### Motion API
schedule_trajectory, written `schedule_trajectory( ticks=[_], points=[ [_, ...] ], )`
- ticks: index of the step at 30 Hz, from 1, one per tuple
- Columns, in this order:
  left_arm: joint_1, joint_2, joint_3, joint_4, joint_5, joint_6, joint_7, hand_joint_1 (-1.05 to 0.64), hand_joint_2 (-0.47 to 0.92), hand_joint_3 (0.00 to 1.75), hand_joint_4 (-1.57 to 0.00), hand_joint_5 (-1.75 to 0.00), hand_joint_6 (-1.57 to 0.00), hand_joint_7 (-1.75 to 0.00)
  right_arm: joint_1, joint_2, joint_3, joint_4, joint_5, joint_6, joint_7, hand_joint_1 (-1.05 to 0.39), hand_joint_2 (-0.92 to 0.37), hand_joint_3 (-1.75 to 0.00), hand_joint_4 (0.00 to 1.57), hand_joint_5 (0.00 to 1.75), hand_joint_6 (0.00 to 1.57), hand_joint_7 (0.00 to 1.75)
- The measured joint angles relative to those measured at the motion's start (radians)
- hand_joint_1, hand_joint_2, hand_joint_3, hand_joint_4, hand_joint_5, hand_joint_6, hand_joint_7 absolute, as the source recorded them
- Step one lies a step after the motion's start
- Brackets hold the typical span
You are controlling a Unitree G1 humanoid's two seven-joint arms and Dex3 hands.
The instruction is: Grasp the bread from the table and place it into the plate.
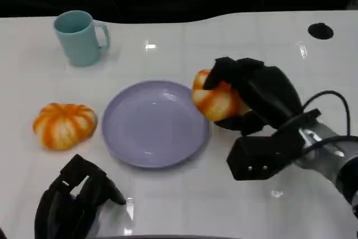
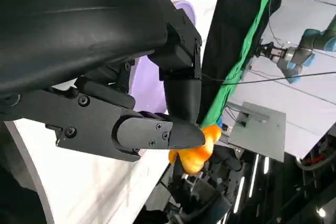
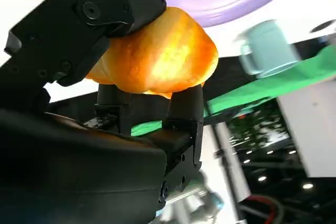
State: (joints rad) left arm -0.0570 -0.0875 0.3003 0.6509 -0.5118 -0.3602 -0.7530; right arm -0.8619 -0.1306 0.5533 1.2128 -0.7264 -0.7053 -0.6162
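Bread (image 1: pixel 214 100), orange with pale stripes, is gripped in the right hand (image 1: pixel 254 98) at the right rim of the purple plate (image 1: pixel 154 122). A second, like loaf (image 1: pixel 64 125) lies on the white table (image 1: pixel 184 200) left of the plate, beyond the left hand (image 1: pixel 72 197), which rests with fingers curled in, holding nothing.

Orange and white, lavender, pale teal on a white table

I'm seeing the bread (image 1: pixel 215 102) glowing orange with white stripes in the black right hand (image 1: pixel 254 96), the plate (image 1: pixel 155 122) showing plain lavender, the second bread (image 1: pixel 64 125) at the left wearing the same orange-and-white stripes, the mug (image 1: pixel 80 37) at the far left showing pale teal, and the table (image 1: pixel 224 43) shining glossy white; the left hand (image 1: pixel 75 200) is showing black.
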Motion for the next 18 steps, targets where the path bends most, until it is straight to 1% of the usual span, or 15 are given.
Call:
schedule_trajectory(
  ticks=[4, 5, 11, 12, 13, 17, 18],
  points=[
    [0.000, -0.001, -0.002, 0.000, 0.001, 0.000, 0.001, -0.56, 0.92, 0.23, -0.63, -1.75, -0.52, -1.49, -0.034, 0.030, 0.004, -0.012, -0.005, 0.008, 0.047, -0.08, -0.65, -0.78, 0.76, 1.75, 0.69, 1.57],
    [0.000, -0.001, -0.002, 0.000, 0.001, 0.000, 0.002, -0.55, 0.92, 0.24, -0.62, -1.75, -0.52, -1.49, -0.042, 0.035, 0.005, -0.012, -0.007, 0.011, 0.056, -0.09, -0.68, -0.74, 0.75, 1.75, 0.68, 1.57],
    [0.000, -0.004, -0.003, 0.000, 0.001, 0.000, 0.003, -0.55, 0.92, 0.25, -0.61, -1.75, -0.51, -1.50, -0.070, 0.071, 0.021, -0.012, -0.029, 0.025, 0.075, -0.08, -0.68, -0.72, 0.78, 1.75, 0.71, 1.54],
    [0.000, -0.005, -0.003, 0.000, 0.001, 0.000, 0.003, -0.55, 0.92, 0.26, -0.61, -1.75, -0.51, -1.50, -0.070, 0.073, 0.023, -0.012, -0.030, 0.025, 0.075, -0.09, -0.67, -0.70, 0.78, 1.75, 0.67, 1.63],
    [0.001, -0.005, -0.003, 0.000, 0.001, 0.000, 0.003, -0.55, 0.92, 0.26, -0.61, -1.75, -0.51, -1.49, -0.072, 0.078, 0.025, -0.012, -0.032, 0.028, 0.078, -0.10, -0.67, -0.70, 0.79, 1.75, 0.65, 1.66],
    [0.001, -0.006, -0.005, -0.001, 0.002, 0.000, 0.005, -0.55, 0.92, 0.27, -0.61, -1.75, -0.51, -1.49, -0.082, 0.117, 0.041, -0.012, -0.042, 0.040, 0.090, -0.10, -0.67, -0.69, 0.79, 1.75, 0.62, 1.70],
    [0.001, -0.008, -0.006, -0.001, 0.002, 0.000, 0.005, -0.55, 0.92, 0.27, -0.61, -1.75, -0.51, -1.49, -0.082, 0.124, 0.042, -0.012, -0.043, 0.040, 0.092, -0.14, -0.60, -0.86, 0.83, 1.75, 0.62, 1.73]
  ],
)
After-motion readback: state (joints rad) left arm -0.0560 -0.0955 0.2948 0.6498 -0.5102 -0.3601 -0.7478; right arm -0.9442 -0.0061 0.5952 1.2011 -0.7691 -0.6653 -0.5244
